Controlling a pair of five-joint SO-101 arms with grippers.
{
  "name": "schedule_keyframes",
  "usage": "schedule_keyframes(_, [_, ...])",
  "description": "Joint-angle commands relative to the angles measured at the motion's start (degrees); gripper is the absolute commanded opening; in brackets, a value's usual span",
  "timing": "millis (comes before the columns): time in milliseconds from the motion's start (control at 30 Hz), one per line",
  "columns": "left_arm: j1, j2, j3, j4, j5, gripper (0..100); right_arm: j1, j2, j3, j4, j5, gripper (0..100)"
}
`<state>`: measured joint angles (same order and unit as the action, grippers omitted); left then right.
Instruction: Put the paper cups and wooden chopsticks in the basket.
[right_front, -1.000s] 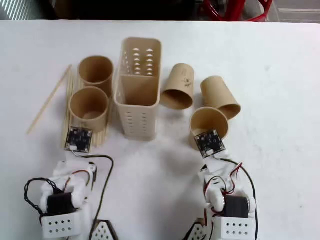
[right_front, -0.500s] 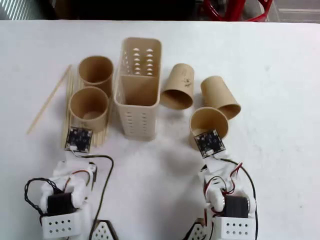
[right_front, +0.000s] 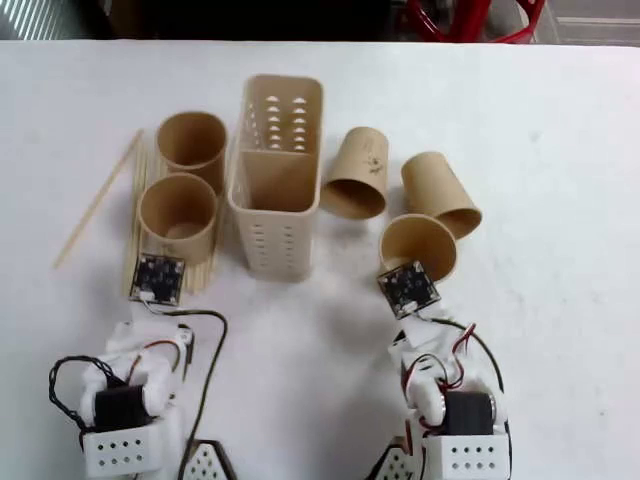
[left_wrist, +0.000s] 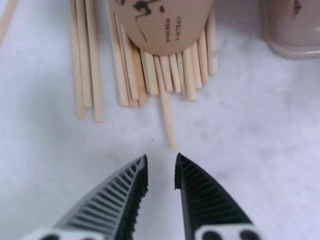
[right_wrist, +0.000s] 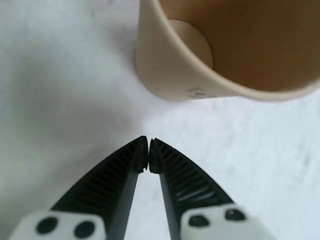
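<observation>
Right end effector shifted left; tapered paper cup near.

Paper cups: tan paper, matt, smooth. Chopsticks: pale bare wood, unvarnished; basket: beige plastic, smooth, slight sheen. Left pincer and right pincer: black ribbed matt plastic; worktop: white, matt, faintly grainy.

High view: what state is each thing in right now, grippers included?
Basket: upright, looks empty.
Far left cup: upright.
Near left cup: upright, on the chopsticks.
Cup right of basket: on its side.
Far right cup: on its side.
Near right cup: upright.
Chopsticks: lying flat.
Left gripper: open, empty.
Right gripper: shut, empty.
</observation>
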<state>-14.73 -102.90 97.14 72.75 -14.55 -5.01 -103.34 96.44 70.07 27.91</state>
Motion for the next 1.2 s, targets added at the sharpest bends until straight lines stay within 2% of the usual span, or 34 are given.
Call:
schedule_keyframes(0, [0.57, -0.48, -0.09, 0.35, -0.18, 11, -0.48, -0.22, 0.44, 0.13, 0.09, 1.9])
schedule_keyframes(200, [0.57, -0.48, -0.09, 0.35, -0.18, 11, 0.13, -0.22, 0.26, -0.22, 1.23, 2.1])
schedule_keyframes(233, [0.57, -0.48, -0.09, 0.35, -0.18, 11, 1.1, -0.22, 0.09, -0.22, 3.6, 2.1])
schedule_keyframes(367, [0.57, -0.48, -0.09, 0.35, -0.18, 11, 10.86, -0.22, -2.99, 0.92, 22.33, 1.9])
schedule_keyframes(533, [0.57, -0.48, -0.09, 0.35, -0.18, 11, 20.18, -0.22, -15.03, 6.29, 22.86, 2.1])
schedule_keyframes(633, [0.57, -0.48, -0.09, 0.35, -0.18, 11, 21.05, -0.04, -21.89, 6.46, 24.88, 2.1])
schedule_keyframes(733, [0.57, -0.48, -0.09, 0.35, -0.18, 11, 20.97, 3.47, -31.12, 7.52, 23.21, 2.1])
schedule_keyframes(867, [0.57, -0.48, -0.09, 0.35, -0.18, 11, 20.88, 20.0, -44.22, 6.46, 18.29, 2.1])
schedule_keyframes(1000, [0.57, -0.48, -0.09, 0.35, -0.18, 11, 16.92, 47.78, -58.11, 4.0, 11.52, 2.2])
schedule_keyframes(1100, [0.57, -0.48, -0.09, 0.35, -0.18, 11, 13.41, 68.62, -69.54, 6.11, 7.65, 2.9])
schedule_keyframes(1167, [0.57, -0.48, -0.09, 0.35, -0.18, 11, 10.95, 81.01, -75.6, 8.22, 6.24, 6.7])
